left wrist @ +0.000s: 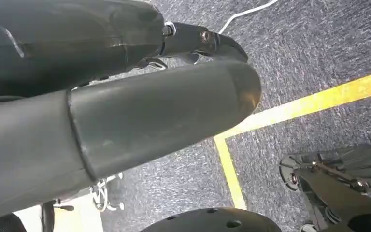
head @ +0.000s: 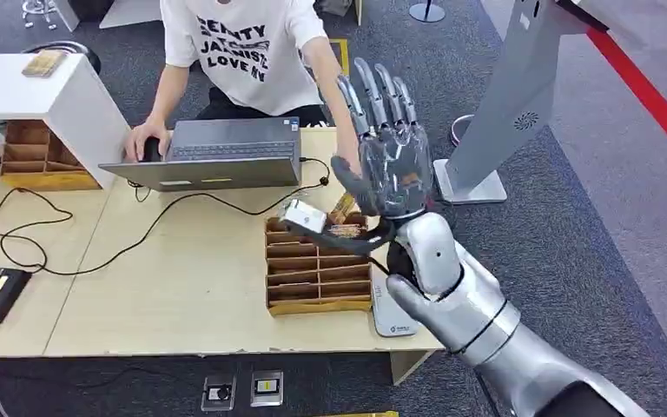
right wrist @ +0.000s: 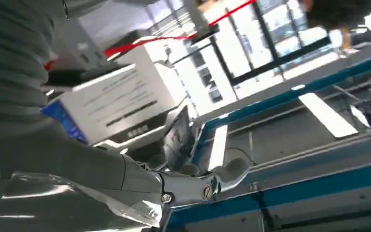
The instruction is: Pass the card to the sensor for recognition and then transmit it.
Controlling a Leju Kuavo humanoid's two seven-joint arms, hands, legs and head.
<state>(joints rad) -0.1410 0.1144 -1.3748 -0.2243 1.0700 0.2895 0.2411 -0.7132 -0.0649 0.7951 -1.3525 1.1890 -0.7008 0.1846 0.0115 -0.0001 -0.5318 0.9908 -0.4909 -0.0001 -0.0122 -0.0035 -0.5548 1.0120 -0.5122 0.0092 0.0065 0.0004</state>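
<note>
**Below the raised thumb: my wrist camera**

Just below the thumb [head: 347, 180] of my right hand [head: 386, 152], on its side away from the kiosk [head: 521, 95], the small white camera on my wrist juts out in the air over the wooden rack [head: 313, 280]. It is part of my own arm, not the card. The right hand stands upright above the table edge. Its fingers are straight and side by side, the thumb is out to one side, and I see nothing pinched in it. A clear film over the palm muddies the view, so I cannot rule out something flat held against it. The left hand [left wrist: 125, 121] hangs over the carpet, and I cannot tell how its fingers are set.

I judge the card to be light, thin, stiff and slick. It should slide rather than lift if I press it flat, and a loose pinch could let it twist. I would take it by one edge, thumb on one face and a finger on the other, leaving most of the face bare for reading.

Under the wrist, beside the rack, lies a white pad [head: 391, 314], which may be the sensor. Beyond the fingers a person [head: 226, 43] works at a laptop [head: 217, 152].
</note>
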